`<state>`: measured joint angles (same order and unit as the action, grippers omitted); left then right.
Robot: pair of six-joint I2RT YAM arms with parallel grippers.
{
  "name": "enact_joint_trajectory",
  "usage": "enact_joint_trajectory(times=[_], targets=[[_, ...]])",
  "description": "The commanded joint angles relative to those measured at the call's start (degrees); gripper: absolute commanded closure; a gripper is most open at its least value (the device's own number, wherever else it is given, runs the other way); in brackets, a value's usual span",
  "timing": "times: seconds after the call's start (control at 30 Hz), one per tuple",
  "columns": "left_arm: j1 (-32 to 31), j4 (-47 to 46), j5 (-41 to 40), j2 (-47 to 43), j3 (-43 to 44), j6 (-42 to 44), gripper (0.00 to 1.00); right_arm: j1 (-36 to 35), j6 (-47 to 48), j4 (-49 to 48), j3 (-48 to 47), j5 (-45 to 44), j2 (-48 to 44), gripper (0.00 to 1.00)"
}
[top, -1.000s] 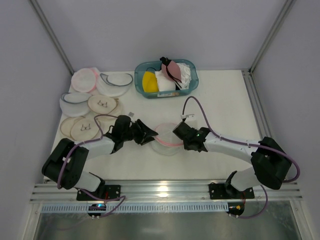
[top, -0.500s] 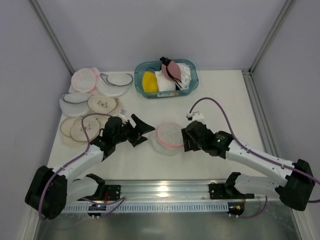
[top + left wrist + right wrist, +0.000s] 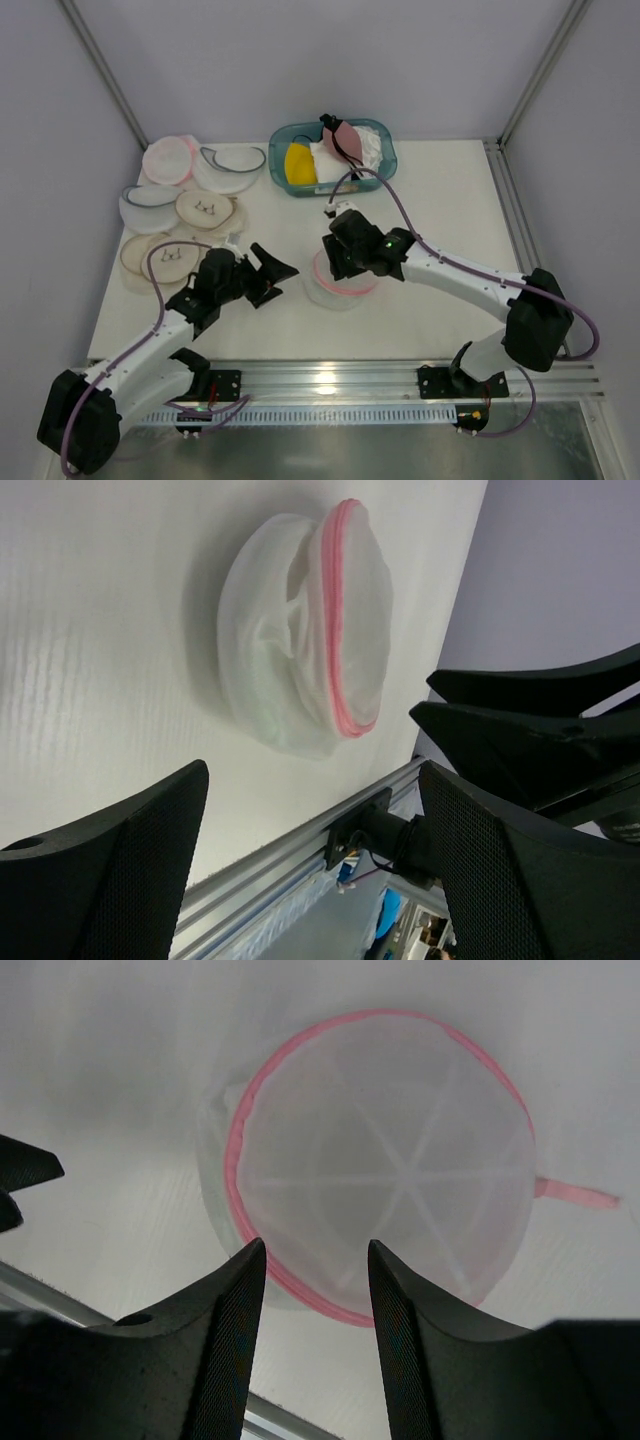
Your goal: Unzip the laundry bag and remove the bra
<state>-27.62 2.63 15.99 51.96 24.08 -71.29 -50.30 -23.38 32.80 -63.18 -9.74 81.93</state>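
R end effector (image 3: 312,1260) spread over laundry bag (image 3: 385,1160); L end effector (image 3: 310,780) spread nearby.

Two arms close on a round mesh pouch at mid-frame.
The left gripper (image 3: 285,282) sits low at centre left, fingers spread wide, pointing right toward the laundry bag (image 3: 335,293) and just short of it. The right gripper (image 3: 335,268) hangs over the bag's upper part. At top centre a teal basket (image 3: 390,160) holds a yellow bra (image 3: 299,163) and a mauve bra (image 3: 346,140).
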Motion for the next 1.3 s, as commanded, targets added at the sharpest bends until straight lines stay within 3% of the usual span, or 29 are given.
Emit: enact_joint_trajectory(times=[0.0, 0.43, 0.7, 0.9, 1.27], targets=[[0.37, 3.34, -1.05, -2.82, -1.75, 1.41, 0.13, -0.41, 2.11, -2.48, -5.98, 2.44, 4.1, 0.51], [0.37, 6.07, -2.1, -11.53, -6.76, 0.18, 0.14, -0.32, 1.23, 0.25, -17.33, 1.56, 18.61, 0.53], [0.37, 5.37, -1.84, -11.89, -7.55, 0.09, 0.14, -0.41, -0.09, 1.48, -18.39, 1.3, 22.39, 0.67], [0.37, 4.93, -1.66, -11.71, -7.99, 0.01, 0.14, -0.41, -0.53, 1.04, -16.54, 0.95, 21.43, 0.96], [0.37, 3.7, -1.49, -9.96, -6.76, -0.17, 0.14, -0.5, -1.93, 3.06, -11.18, -6.24, 10.19, 0.96]])
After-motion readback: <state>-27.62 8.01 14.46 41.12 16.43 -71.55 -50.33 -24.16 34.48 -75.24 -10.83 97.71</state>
